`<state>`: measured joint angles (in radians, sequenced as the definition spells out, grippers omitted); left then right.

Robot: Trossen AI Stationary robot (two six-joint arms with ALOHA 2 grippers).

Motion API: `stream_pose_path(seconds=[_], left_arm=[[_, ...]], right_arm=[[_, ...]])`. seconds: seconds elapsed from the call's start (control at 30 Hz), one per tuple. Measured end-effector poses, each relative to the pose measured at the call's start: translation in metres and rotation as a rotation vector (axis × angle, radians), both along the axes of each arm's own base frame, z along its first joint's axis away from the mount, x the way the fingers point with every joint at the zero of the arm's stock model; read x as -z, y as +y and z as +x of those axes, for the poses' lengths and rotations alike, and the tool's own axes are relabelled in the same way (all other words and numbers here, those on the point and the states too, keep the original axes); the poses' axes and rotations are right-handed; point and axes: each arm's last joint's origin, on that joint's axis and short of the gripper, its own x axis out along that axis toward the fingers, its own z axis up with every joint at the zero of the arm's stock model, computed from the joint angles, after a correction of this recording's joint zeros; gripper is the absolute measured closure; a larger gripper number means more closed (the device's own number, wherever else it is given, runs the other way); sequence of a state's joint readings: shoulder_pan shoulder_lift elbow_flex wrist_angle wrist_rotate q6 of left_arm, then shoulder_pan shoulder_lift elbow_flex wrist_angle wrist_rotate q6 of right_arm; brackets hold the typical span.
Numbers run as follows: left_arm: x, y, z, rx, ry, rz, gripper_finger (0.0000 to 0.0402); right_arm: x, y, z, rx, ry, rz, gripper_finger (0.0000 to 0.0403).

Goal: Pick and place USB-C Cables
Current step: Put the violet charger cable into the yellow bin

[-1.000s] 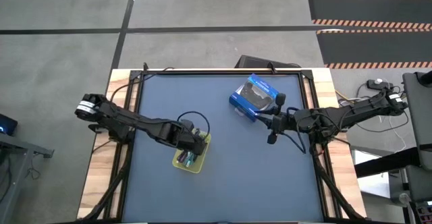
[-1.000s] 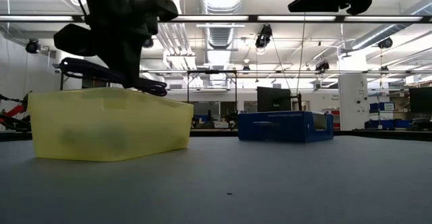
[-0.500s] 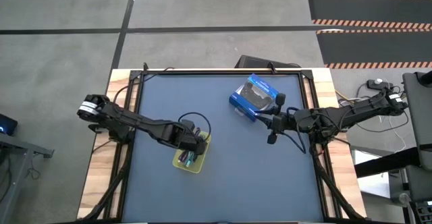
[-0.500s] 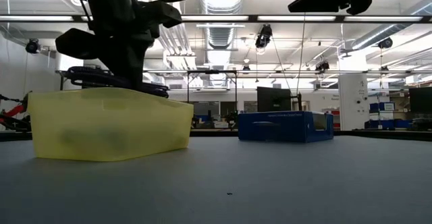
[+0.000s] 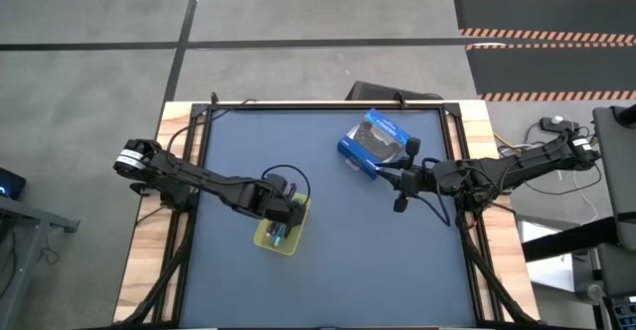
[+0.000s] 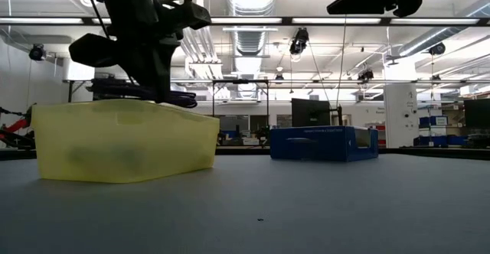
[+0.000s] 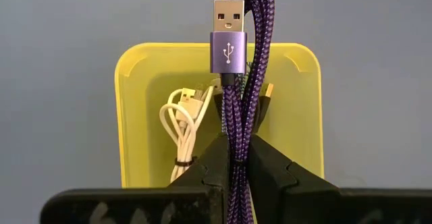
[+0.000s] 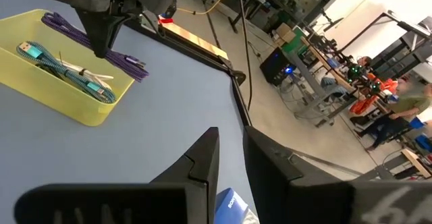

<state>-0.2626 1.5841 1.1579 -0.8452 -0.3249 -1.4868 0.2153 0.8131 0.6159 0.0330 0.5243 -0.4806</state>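
Observation:
My left gripper point(image 5: 281, 214) hangs over the yellow tray point(image 5: 290, 245) and is shut on the dark purple cable bundle point(image 7: 243, 55). The low view shows that bundle point(image 6: 145, 95) lying level at the height of the tray's rim point(image 6: 122, 105). A white cable point(image 7: 179, 126) and a teal-green cable point(image 8: 50, 59) lie on the tray floor. I cannot make out the black cable. My right gripper point(image 5: 399, 186) waits in the air right of centre, beside the blue box, with a narrow gap between its fingers point(image 8: 209, 150). My left gripper pinches the purple bundle between its two fingers point(image 7: 216, 160) near the middle of it point(image 7: 236, 140), coming from above and pointing down. The strands run level out past the fingers, with a USB plug point(image 7: 228, 28) at one end. The bundle is held over the tray.
A blue and black retail box point(image 5: 373, 141) lies on the far right part of the blue table top point(image 5: 328, 280); in the low view it point(image 6: 321, 143) stands right of the tray point(image 6: 122, 143). Wooden table edges and a dark frame run along both sides.
My left gripper has shifted a little sideways over the tray, still shut on the purple bundle. The bundle still sits at about the same height, at the tray's rim.

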Motion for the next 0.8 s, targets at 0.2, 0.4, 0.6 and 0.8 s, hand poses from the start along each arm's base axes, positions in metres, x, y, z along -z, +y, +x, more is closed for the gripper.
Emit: stream_pose_path(seconds=[0.2, 0.4, 0.6, 0.8], left_arm=[[0.000, 0.000, 0.000, -0.003, -0.002, 0.012, 0.0384], [0.000, 0.000, 0.000, -0.005, -0.004, 0.022, 0.0384], [0.001, -0.002, 0.000, -0.002, -0.007, 0.031, 0.0384], [0.014, -0.005, 0.007, 0.005, 0.013, 0.026, 0.0384]], right_arm=[[0.000, 0.000, 0.000, 0.000, 0.002, 0.000, 0.0344], [0.000, 0.000, 0.000, 0.000, 0.003, 0.000, 0.0344], [0.001, 0.000, 0.000, 0.000, 0.004, 0.000, 0.0344], [0.001, 0.000, 0.000, 0.000, 0.007, -0.001, 0.0344]])
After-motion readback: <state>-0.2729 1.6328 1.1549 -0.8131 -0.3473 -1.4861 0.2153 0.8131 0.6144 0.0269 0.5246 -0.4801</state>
